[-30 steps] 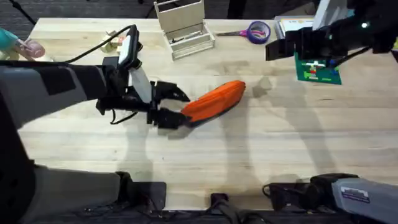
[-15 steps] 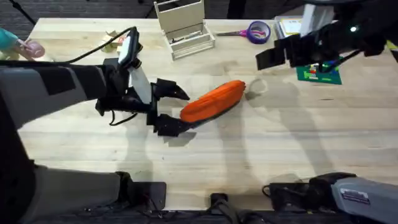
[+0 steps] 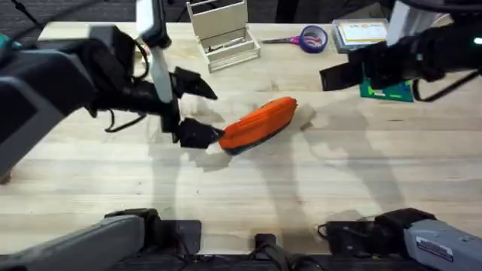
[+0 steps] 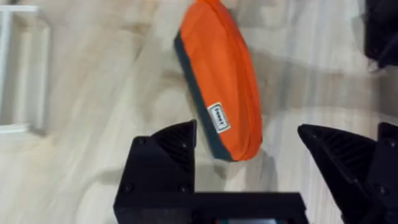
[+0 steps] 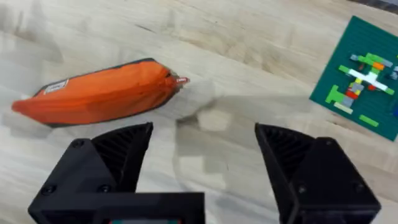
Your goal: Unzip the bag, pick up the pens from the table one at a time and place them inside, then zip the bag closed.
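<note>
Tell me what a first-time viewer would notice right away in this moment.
The orange bag lying slanted at the middle of the table catches the eye first. The left hand hangs open just off the bag's near-left end, while the right hand, also open, hovers toward the far right beside a green building-block plate. Purple-handled scissors and a white rack sit along the far edge.
</note>
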`<control>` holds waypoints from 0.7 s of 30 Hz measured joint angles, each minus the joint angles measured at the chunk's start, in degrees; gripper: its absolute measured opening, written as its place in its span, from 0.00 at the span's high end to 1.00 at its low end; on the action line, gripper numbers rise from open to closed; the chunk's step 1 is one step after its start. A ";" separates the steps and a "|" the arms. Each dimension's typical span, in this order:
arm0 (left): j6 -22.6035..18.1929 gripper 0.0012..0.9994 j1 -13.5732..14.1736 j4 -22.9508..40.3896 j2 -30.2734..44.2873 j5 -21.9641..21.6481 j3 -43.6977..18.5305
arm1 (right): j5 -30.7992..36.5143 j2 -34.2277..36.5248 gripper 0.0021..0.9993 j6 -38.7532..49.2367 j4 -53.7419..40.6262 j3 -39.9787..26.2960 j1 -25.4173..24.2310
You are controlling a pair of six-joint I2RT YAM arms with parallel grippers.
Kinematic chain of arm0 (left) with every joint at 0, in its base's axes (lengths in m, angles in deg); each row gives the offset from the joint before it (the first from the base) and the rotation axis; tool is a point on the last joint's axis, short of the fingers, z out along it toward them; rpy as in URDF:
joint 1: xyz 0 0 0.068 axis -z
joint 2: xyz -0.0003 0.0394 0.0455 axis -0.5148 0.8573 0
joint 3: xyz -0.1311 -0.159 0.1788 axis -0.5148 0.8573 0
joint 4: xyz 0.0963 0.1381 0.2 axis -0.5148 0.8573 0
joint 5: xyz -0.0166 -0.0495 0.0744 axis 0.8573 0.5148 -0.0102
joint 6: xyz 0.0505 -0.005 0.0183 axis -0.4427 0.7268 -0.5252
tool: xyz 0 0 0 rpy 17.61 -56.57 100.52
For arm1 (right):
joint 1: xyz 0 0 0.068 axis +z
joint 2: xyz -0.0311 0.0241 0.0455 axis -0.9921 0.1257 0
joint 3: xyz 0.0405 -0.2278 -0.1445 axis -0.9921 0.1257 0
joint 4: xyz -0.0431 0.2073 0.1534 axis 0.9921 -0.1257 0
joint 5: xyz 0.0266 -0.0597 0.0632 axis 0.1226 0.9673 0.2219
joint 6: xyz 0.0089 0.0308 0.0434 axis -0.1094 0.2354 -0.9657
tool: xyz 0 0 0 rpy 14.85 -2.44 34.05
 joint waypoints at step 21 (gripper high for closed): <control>38.03 0.00 0.00 9.92 -28.80 -15.27 -12.46 | -0.01 -21.77 0.00 0.38 -12.15 0.00 0.00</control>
